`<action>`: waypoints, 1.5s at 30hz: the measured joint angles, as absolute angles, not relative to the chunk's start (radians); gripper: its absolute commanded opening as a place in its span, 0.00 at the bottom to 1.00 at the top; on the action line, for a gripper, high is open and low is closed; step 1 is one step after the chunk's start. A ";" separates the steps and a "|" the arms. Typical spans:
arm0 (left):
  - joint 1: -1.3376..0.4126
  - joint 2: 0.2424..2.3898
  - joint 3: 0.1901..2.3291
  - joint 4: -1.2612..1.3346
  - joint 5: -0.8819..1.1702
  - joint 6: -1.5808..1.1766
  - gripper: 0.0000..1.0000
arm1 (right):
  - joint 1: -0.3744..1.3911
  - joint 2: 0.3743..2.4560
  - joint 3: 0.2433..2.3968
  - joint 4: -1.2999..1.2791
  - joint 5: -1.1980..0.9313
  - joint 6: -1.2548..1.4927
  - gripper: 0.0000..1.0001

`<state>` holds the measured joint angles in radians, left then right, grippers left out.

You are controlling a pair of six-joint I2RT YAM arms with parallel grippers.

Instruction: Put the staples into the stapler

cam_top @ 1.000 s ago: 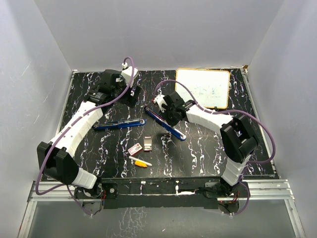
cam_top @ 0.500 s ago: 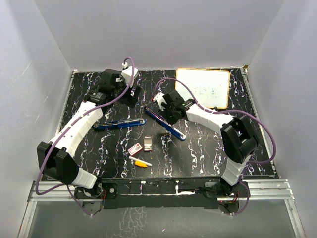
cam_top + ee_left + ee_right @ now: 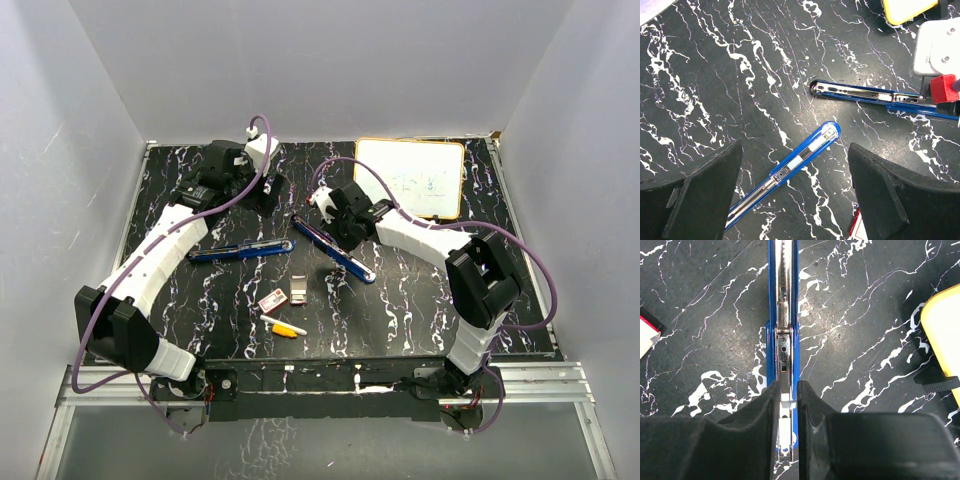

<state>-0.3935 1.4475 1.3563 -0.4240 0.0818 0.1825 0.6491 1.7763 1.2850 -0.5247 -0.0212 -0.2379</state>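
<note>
Two blue staplers lie opened flat: one [image 3: 240, 251] left of centre, the other [image 3: 335, 250] running diagonally. Both show in the left wrist view [image 3: 790, 167] [image 3: 865, 95]. My right gripper [image 3: 322, 213] sits over the far end of the diagonal stapler [image 3: 783, 300], its fingers almost shut on a small silvery staple strip [image 3: 788, 402] above the metal channel. My left gripper [image 3: 795, 195] is wide open and empty, above the table at the back left [image 3: 268, 190]. A red-and-white staple box [image 3: 271, 301] and another staple strip [image 3: 297, 290] lie near the front.
A yellow-and-white marker [image 3: 285, 327] lies just in front of the staple box. A yellow-framed whiteboard [image 3: 410, 178] lies at the back right. Grey walls enclose the black marbled table [image 3: 420, 310] on three sides.
</note>
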 measured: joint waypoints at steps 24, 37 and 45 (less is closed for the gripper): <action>-0.389 1.448 1.356 -0.427 0.082 0.183 0.85 | 0.649 1.795 1.285 -0.532 -0.021 -0.238 0.11; -0.389 1.448 1.356 -0.427 0.082 0.184 0.85 | 0.649 1.807 1.285 -0.532 -0.021 -0.238 0.11; -0.389 1.448 1.356 -0.427 0.082 0.183 0.85 | 0.649 1.807 1.285 -0.531 -0.021 -0.238 0.11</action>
